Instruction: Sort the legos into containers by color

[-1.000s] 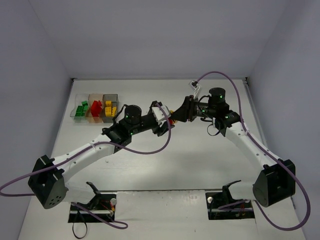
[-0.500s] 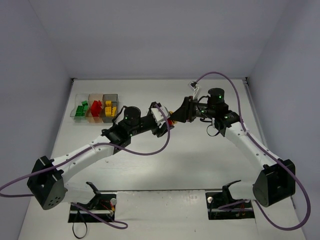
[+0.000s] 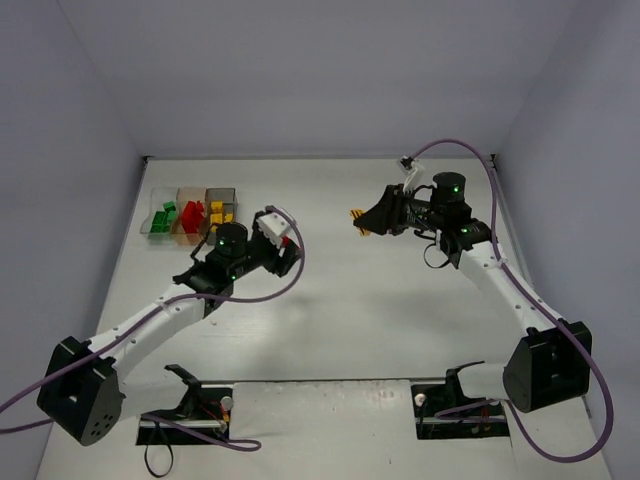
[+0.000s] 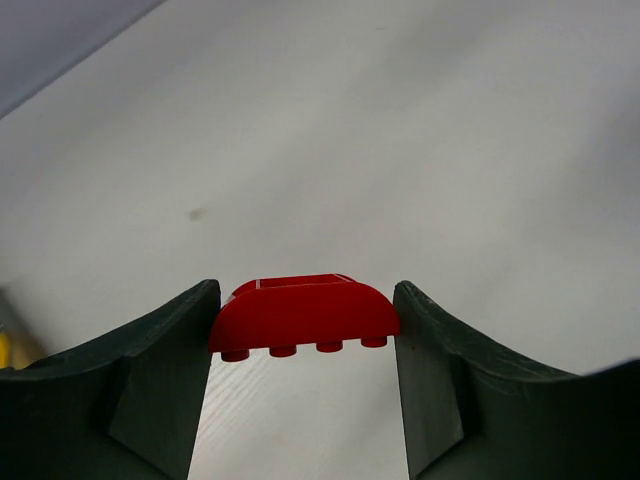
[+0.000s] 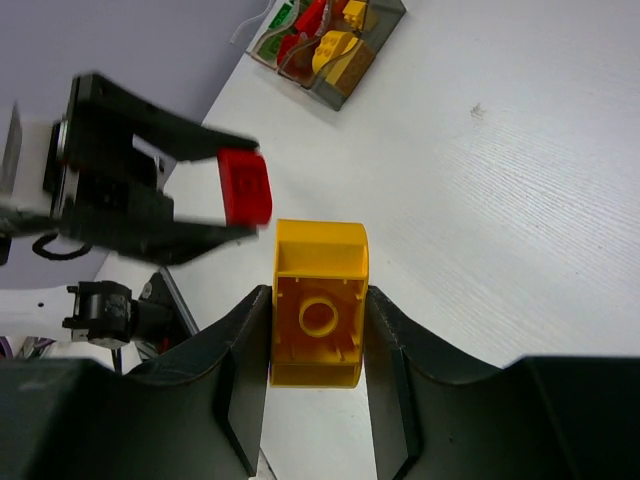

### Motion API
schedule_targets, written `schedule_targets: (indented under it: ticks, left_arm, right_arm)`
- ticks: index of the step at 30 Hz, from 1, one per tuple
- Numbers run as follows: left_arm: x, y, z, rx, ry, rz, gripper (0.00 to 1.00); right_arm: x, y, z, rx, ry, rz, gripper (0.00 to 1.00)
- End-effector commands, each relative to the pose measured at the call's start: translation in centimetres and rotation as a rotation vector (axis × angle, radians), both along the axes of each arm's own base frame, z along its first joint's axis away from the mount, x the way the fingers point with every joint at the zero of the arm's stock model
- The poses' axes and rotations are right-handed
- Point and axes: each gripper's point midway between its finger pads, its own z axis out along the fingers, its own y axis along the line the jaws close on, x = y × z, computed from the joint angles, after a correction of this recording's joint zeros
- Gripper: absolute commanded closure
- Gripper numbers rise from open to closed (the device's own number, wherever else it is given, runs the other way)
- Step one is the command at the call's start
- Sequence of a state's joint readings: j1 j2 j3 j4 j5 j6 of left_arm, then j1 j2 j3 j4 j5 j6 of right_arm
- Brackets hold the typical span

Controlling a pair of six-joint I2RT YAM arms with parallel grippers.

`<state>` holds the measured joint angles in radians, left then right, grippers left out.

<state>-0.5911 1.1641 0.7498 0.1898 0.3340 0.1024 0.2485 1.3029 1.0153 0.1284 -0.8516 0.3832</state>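
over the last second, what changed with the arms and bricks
The arms, which met at mid-table, pulled apart: the left arm swung back left toward the containers with the red brick in its jaws; the right arm drew right with the yellow brick in its jaws. The bricks, close together before, are now separate. The containers and their contents stayed put.

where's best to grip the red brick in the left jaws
Probably its two short ends, coming in along its length, as the left gripper holds the red brick: the studded face is bumpy, the opposite side rounds off, and the ends sit square between the jaws.
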Motion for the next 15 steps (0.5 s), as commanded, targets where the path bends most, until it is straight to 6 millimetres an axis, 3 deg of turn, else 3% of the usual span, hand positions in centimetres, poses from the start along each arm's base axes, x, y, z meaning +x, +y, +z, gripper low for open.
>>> schedule_targets:
  ticks: [1,2,4,5,6,8,9,10,12,15]
  left_arm:
    - [5.5,6.6,4.5,-0.136,-0.047,0.359,0.91]
    - [6.8,8.3,5.8,-0.155,-0.058,0.447,0.89]
    - [9.2,13.5,6.0,-0.167,-0.024,0.658,0.88]
    - [10.4,15.1,5.4,-0.184,0.019,0.741,0.88]
    - [11.4,16.6,6.8,-0.199,0.024,0.803,0.88]
    - [13.6,19.9,5.6,-0.162,0.060,0.930,0.87]
    - [14.1,20.8,5.1,-0.138,0.086,0.962,0.87]
    - [15.9,21.4,5.1,-0.132,0.092,0.990,0.87]
    - [17.5,23.8,3.3,-0.126,0.176,1.081,0.86]
    - [18.8,26.5,1.4,-0.114,0.244,1.156,0.81]
  right_arm:
    - [0.8,-0.3,2.9,-0.001,-0.128,-0.003,1.00]
    - [0.7,-0.4,2.6,-0.006,-0.127,-0.001,1.00]
    - [0.5,-0.5,2.0,-0.011,-0.113,0.001,1.00]
    - [0.5,-0.5,1.7,-0.015,-0.112,0.003,1.00]
    - [0.4,-0.5,1.5,-0.016,-0.107,0.008,1.00]
    - [0.3,-0.5,1.0,-0.019,-0.099,0.009,1.00]
    - [0.3,-0.5,1.0,-0.020,-0.100,0.012,1.00]
    - [0.2,-0.6,0.9,-0.021,-0.099,0.013,1.00]
    - [0.2,-0.6,0.8,-0.022,-0.100,0.015,1.00]
    - [0.0,-0.8,0.9,-0.023,-0.104,0.016,1.00]
